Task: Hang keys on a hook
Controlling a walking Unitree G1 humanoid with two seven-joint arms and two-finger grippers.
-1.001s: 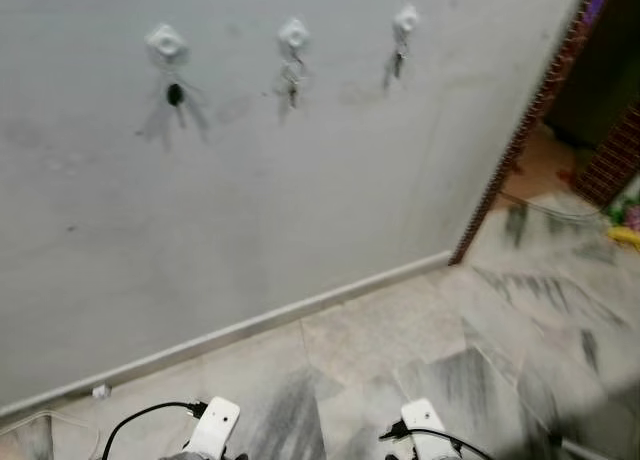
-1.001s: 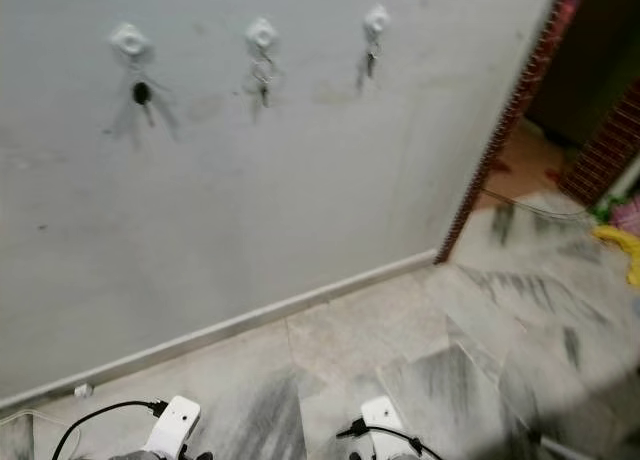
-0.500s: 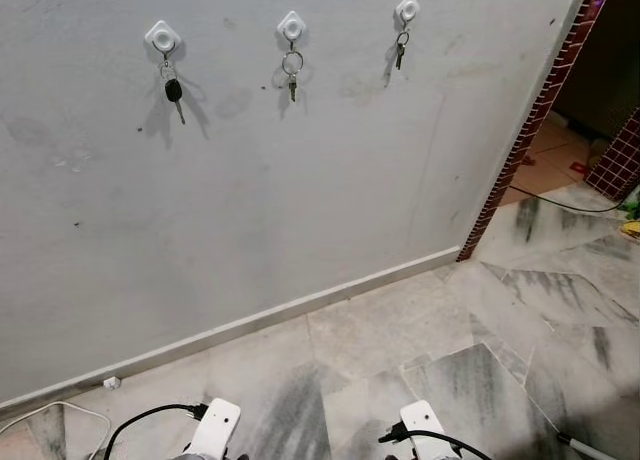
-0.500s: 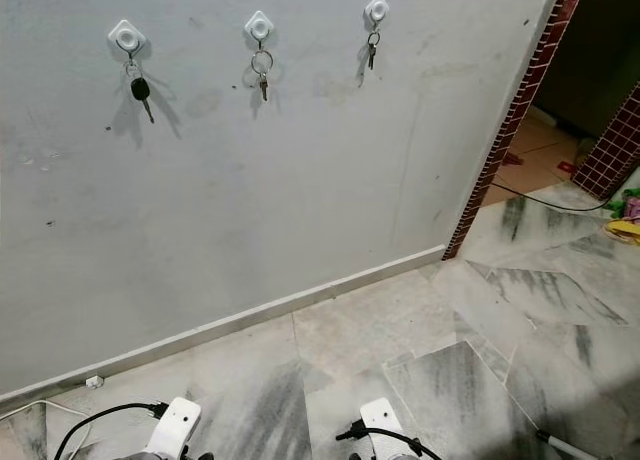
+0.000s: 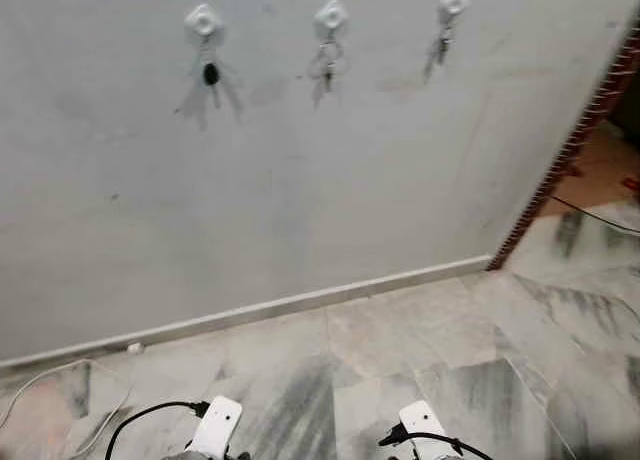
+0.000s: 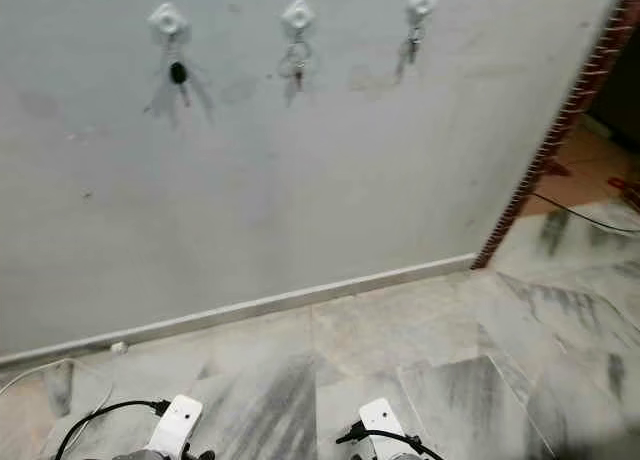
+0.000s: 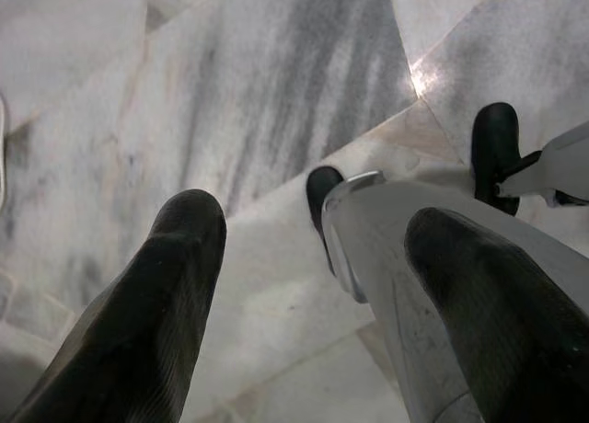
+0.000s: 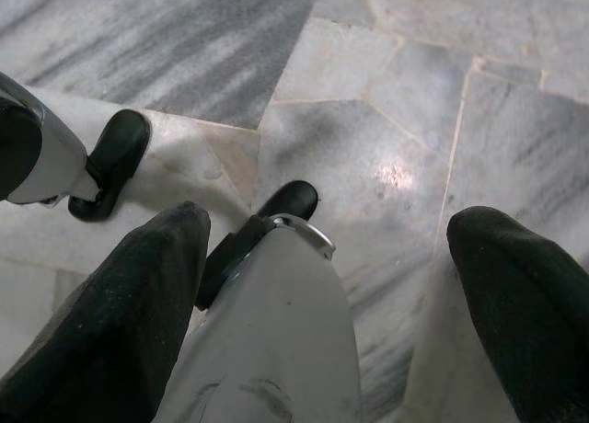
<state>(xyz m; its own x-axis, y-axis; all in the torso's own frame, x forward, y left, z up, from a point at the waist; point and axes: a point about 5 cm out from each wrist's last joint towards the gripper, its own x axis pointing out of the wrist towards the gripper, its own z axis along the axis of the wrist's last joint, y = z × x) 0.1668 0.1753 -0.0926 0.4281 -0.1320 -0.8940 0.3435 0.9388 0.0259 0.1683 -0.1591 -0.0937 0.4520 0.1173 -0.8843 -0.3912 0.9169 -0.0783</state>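
in the head view three white hooks are sitting in a row high on the grey wall [image 5: 300, 200], and the black-headed keys [image 5: 211, 75] are hanging straight down from the left hook [image 5: 203, 21]. in the left wrist view the left gripper [image 7: 313, 257] is pointing down at the marble floor [image 7: 230, 92], fingers spread and empty. in the right wrist view the right gripper [image 8: 340, 248] is hanging likewise, fingers apart, grasping nothing.

Motion-blurred head views, dim even light
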